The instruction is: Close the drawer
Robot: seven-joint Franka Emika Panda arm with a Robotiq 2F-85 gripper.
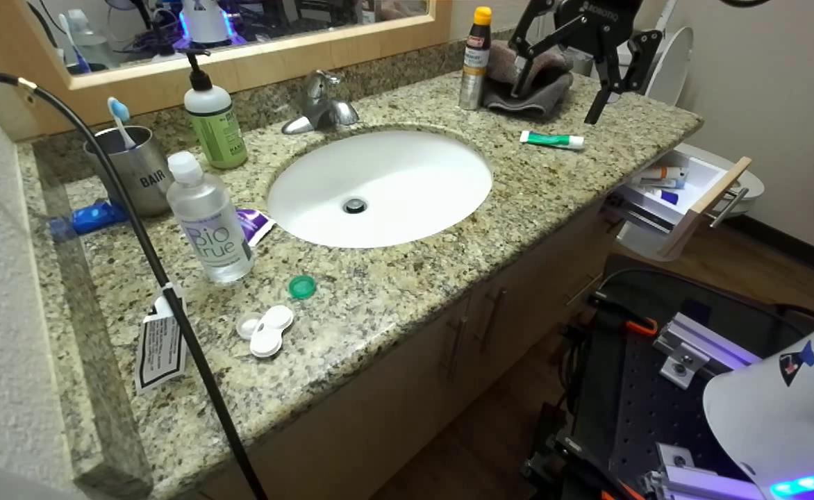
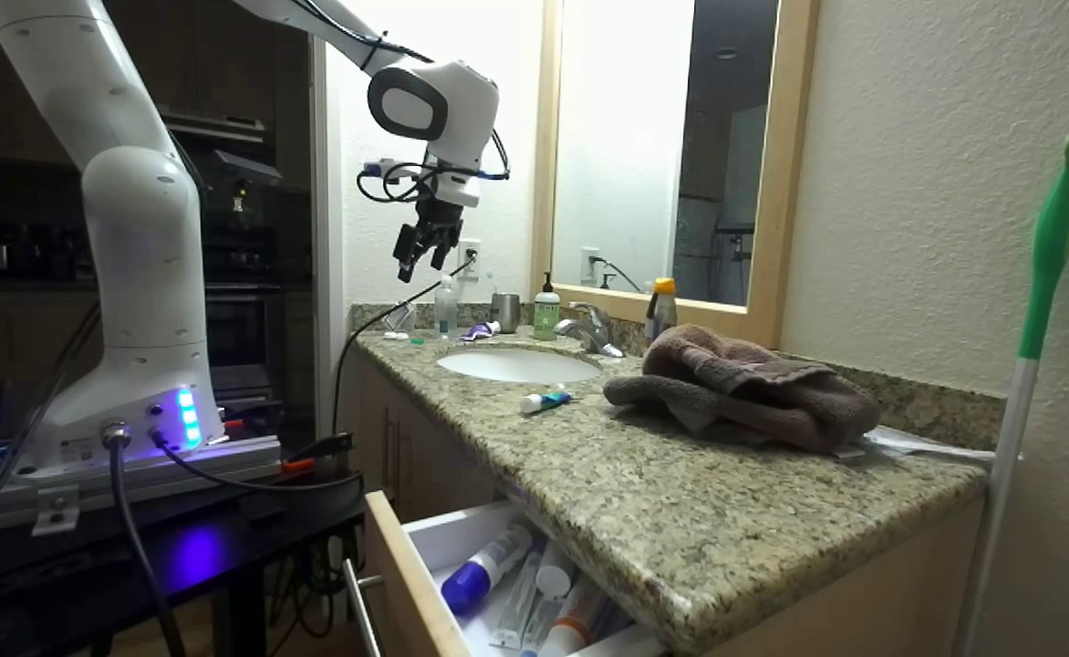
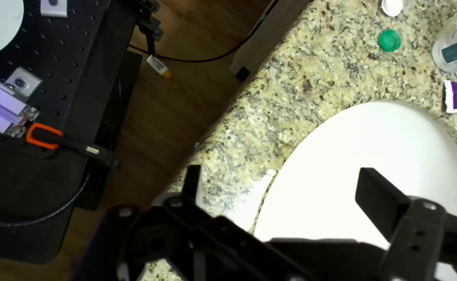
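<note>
The drawer (image 1: 703,208) stands pulled out from under the counter's end and shows in both exterior views (image 2: 414,584). It has a flat tan wood front, white sides and a silver bar handle (image 1: 728,207). White tubes and packets lie inside, one with a blue-purple cap (image 2: 467,587). My gripper (image 1: 556,103) is high above the counter, well away from the drawer, with its fingers pointing down. It is open and empty, as the wrist view (image 3: 279,175) shows, with the sink below its fingers. The drawer is out of the wrist view.
The granite counter (image 2: 580,474) holds a sink (image 1: 379,187), a grey-brown towel (image 2: 744,392), a green toothpaste tube (image 1: 551,140), a spray can (image 1: 476,62) and bottles. The robot's black cart (image 1: 629,389) stands near the cabinet. A black cable (image 1: 150,257) crosses the counter's far end.
</note>
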